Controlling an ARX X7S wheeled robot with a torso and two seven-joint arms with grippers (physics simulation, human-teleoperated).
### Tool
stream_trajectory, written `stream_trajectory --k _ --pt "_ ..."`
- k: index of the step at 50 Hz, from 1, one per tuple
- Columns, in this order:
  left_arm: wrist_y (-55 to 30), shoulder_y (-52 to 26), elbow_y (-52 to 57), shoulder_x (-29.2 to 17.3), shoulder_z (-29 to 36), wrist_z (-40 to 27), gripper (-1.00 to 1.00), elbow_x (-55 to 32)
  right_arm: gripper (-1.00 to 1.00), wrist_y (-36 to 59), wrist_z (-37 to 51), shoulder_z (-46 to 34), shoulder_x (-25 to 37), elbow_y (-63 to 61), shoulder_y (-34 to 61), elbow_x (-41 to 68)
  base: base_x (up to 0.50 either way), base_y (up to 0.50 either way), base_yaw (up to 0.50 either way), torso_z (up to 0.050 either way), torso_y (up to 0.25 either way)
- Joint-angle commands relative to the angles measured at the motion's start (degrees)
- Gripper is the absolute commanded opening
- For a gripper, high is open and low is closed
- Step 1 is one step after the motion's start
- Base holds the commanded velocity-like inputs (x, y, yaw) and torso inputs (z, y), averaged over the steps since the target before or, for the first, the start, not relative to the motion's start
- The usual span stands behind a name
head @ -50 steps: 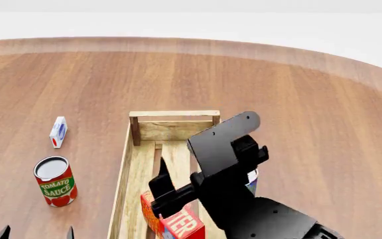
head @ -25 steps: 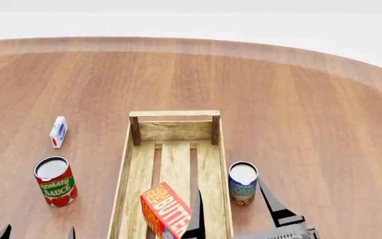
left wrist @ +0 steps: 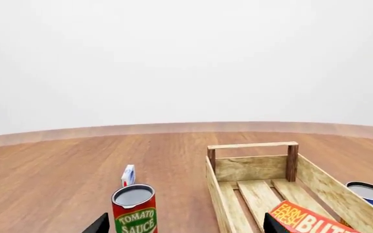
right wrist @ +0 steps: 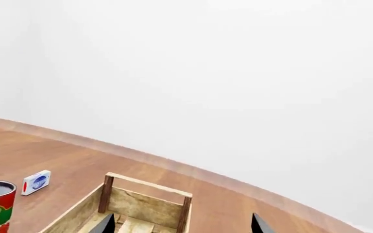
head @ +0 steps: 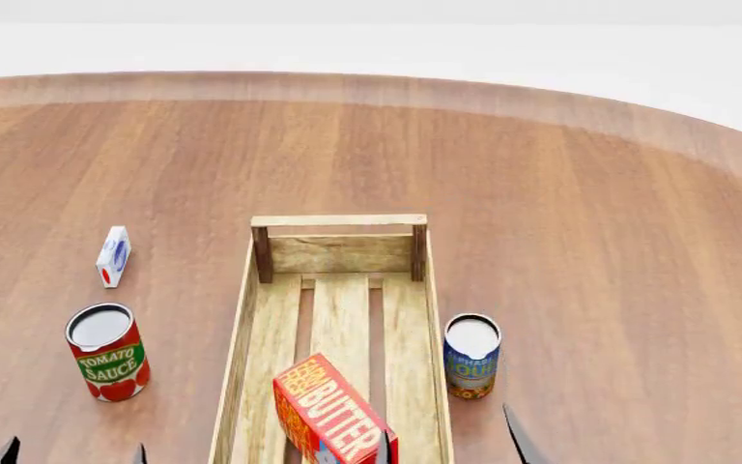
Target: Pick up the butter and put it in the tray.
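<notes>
The butter (head: pixel 332 414), a red and orange carton with yellow and white lettering, lies tilted inside the near end of the tray (head: pixel 268 242), a long pale wooden crate. It also shows in the left wrist view (left wrist: pixel 310 221), inside the tray (left wrist: pixel 251 167). My right gripper (head: pixel 451 443) is open and empty; only its fingertips show at the bottom edge, near the butter and apart from it. My left gripper (head: pixel 72 452) is open and empty at the bottom left. In the right wrist view the tray's far end (right wrist: pixel 149 205) shows between the open fingertips.
A tomato sauce can (head: pixel 107 351) stands left of the tray, also in the left wrist view (left wrist: pixel 134 208). A small white, blue and red carton (head: pixel 113 255) lies further back. A blue can (head: pixel 471 354) stands against the tray's right side. The round wooden table (head: pixel 578 193) extends beyond.
My right arm has drawn back down out of the head view, leaving the butter lying in the tray; only its fingertips remain in sight. The left gripper has not moved.
</notes>
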Motion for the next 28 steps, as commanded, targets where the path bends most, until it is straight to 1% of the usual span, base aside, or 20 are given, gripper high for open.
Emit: stream_trajectory --k 1,5,17,28 --pt "4.2 2.7 3.1 -1.2 0.3 0.0 1.0 1.7 1.0 1.7 4.3 -1.0 2.6 -7.5 -2.6 -6.7 0.0 0.0 0.0 0.0 0.0" --pt "5.5 5.3 6.7 -2.1 0.4 -1.0 1.0 3.6 1.0 3.4 6.0 -1.4 3.1 -9.8 -3.4 -9.5 0.0 0.0 0.0 0.0 0.0" --pt "7.0 8.0 10.6 -3.4 0.1 -2.0 1.0 4.4 1.0 5.5 8.8 -1.8 5.7 -16.3 -5.3 -14.6 0.0 0.0 0.0 0.0 0.0" --pt "8.0 9.5 12.5 -4.1 0.0 -2.5 1.0 5.3 1.0 6.1 8.9 -1.9 6.0 -17.6 -5.7 -15.6 0.0 0.0 0.0 0.0 0.0"
